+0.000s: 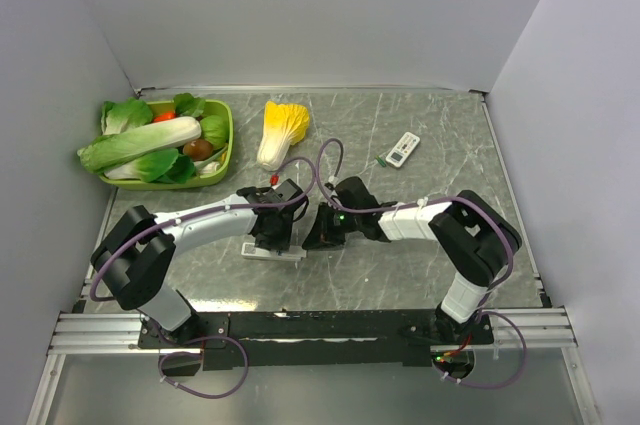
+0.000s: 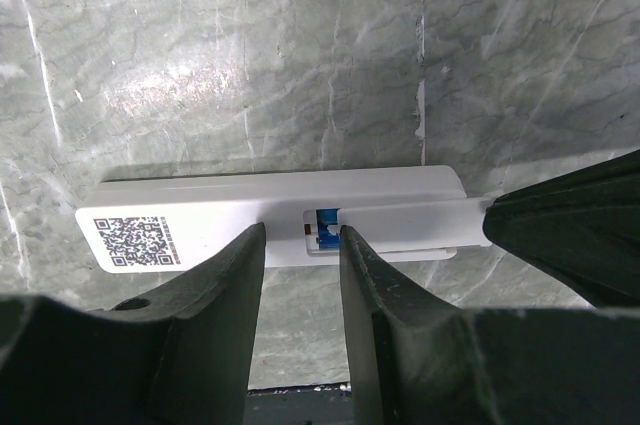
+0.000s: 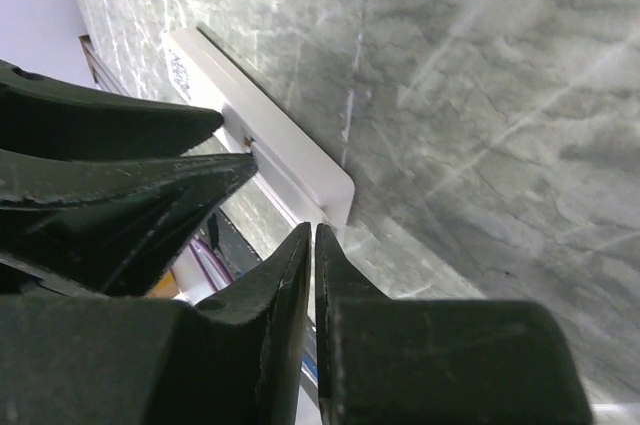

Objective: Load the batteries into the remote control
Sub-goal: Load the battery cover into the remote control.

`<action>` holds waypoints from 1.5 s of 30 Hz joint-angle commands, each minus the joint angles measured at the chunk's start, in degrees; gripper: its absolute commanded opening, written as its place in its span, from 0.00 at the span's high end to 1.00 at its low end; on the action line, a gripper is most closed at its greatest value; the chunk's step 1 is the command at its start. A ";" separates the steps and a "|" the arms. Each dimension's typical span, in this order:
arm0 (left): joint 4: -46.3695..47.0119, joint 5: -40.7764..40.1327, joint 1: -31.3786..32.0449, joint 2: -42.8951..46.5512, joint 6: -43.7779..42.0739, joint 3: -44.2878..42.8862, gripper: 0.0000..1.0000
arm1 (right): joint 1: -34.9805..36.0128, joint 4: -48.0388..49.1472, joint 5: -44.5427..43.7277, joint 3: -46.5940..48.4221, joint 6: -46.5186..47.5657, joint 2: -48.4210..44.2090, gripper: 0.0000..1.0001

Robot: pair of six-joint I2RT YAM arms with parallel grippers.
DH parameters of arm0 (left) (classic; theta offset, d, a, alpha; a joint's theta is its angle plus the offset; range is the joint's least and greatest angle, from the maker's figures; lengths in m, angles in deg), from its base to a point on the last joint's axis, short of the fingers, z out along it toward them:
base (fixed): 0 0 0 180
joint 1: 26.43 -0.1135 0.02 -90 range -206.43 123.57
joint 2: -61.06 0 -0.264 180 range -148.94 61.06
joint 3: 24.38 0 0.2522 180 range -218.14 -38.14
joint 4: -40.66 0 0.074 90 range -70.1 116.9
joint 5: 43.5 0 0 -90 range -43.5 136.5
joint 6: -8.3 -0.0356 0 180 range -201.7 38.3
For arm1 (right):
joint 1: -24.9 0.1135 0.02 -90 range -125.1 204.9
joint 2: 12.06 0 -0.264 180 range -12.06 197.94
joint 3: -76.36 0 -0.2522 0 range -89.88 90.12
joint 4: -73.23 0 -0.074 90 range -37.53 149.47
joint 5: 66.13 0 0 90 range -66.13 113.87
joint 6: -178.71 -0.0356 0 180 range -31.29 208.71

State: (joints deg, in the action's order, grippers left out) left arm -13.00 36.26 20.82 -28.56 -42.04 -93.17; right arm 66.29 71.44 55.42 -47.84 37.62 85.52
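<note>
Battery seated, cover part-way on: both grippers work the white slab-shaped plastic remote control point(image 2: 200, 200), which lies flat near the centre of the grey marbled tabletop point(image 2: 300, 45).

The left gripper point(image 2: 300, 235) has its jaws partly apart and clamps nothing. Its fingertips rest on the remote's near edge, either side of the open bay, where one blue cylindrical battery point(image 2: 325, 215) shows. The right gripper point(image 3: 312, 230) is closed to a slit with nothing visible between the jaws. Its tip meets the right end of the white plastic cover strip point(image 2: 410, 220). This is probably the cover-closing step. Next the cover likely needs a straight push leftward along the remote while the left gripper steadies the body. Other batteries can't be made out.
</note>
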 commanded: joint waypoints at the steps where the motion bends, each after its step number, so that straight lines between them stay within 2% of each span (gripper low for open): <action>1: 0.35 0.57 0.83 -1.69 -0.72 -0.52 0.59 | 0.71 -0.45 0.79 2.78 0.90 1.74 0.89; 9: 0.26 0.66 0.83 -1.78 -0.81 -0.61 0.60 | 1.24 -2.82 -1.13 2.79 0.82 0.77 0.90; 16: 0.26 0.66 0.83 -1.69 -0.99 -0.52 0.60 | 0.80 -4.93 -5.09 0.94 1.08 -3.63 0.87; 45: 0.26 0.84 0.92 -1.26 -0.64 -0.17 0.60 | 1.94 -4.67 -0.09 4.36 2.22 1.47 0.85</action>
State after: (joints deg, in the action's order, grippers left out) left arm -13.24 36.24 20.82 -28.69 -42.04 -93.36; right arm 67.51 66.13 54.05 -46.55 38.89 85.35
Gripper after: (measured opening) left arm 0.397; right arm 0.152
